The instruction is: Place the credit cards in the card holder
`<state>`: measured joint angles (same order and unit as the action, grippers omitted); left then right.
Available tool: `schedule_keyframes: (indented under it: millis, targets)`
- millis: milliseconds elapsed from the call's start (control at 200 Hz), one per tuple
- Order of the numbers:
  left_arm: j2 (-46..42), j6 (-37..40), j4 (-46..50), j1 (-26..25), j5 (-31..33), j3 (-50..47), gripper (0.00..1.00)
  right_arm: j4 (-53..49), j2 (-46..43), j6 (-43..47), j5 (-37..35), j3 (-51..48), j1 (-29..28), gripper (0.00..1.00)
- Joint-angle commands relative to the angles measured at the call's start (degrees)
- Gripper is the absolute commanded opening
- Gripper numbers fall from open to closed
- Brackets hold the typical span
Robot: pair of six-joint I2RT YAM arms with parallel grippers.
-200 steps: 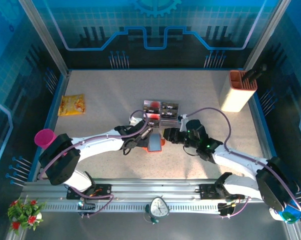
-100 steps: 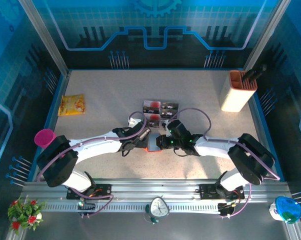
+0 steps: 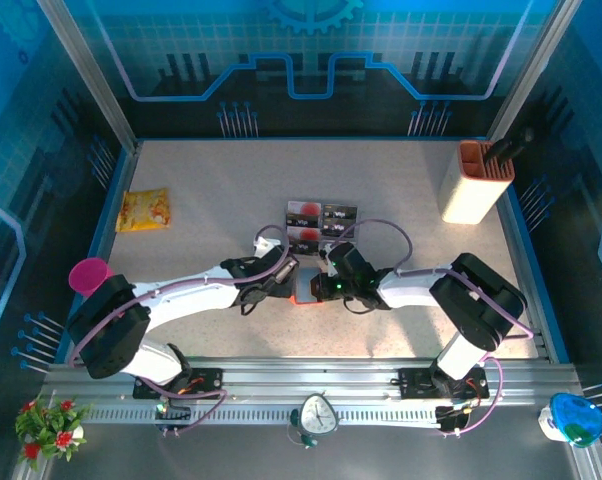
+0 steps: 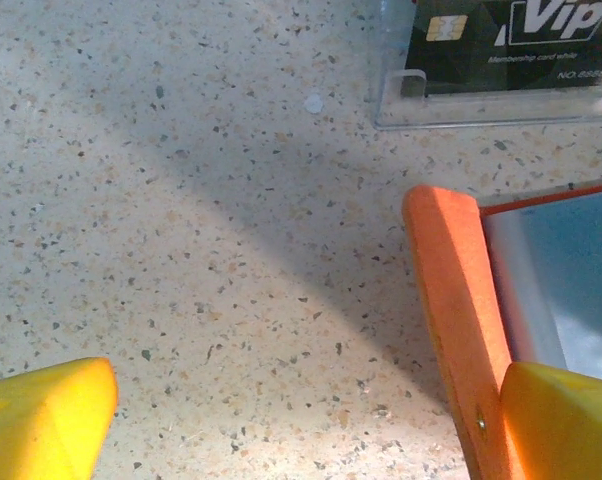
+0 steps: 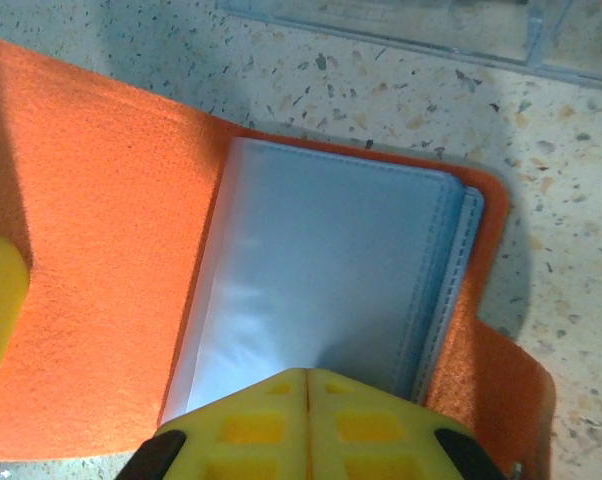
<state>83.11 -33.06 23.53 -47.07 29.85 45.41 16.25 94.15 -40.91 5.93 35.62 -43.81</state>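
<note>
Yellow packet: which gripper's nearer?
Left. Left gripper sits at the left edge of the card holder, well right of the yellow packet; right gripper is farther right, over the holder.

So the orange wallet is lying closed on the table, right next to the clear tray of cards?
Not quite: the card holder lies open, not closed. The right wrist view shows its grey-clear pockets exposed. It does lie on the table next to the clear tray of cards.
</note>
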Motion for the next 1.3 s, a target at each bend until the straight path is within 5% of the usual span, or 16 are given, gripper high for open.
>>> schedule_keyframes:
  millis: [0,575,981,1296]
  targets:
    - [-0.62,-2.17,3.72,-0.4,3.69,-0.47,0.99,1.4,0.6,-0.61,-1.7,-2.48,0.29,0.08]
    - [10.52,-7.2,10.38,-0.25,6.95,3.22,0.99,4.51,-0.11,-3.5,-1.99,-6.35,-1.32,0.07]
    - [-4.55,-6.03,6.57,-0.24,-6.14,10.07,0.99,5.46,0.05,-4.45,-2.24,-6.7,-2.3,0.07]
    - [-8.76,-15.35,-10.89,-0.28,-20.72,7.8,0.99,5.72,0.22,-5.18,-3.0,-6.7,-3.12,0.07]
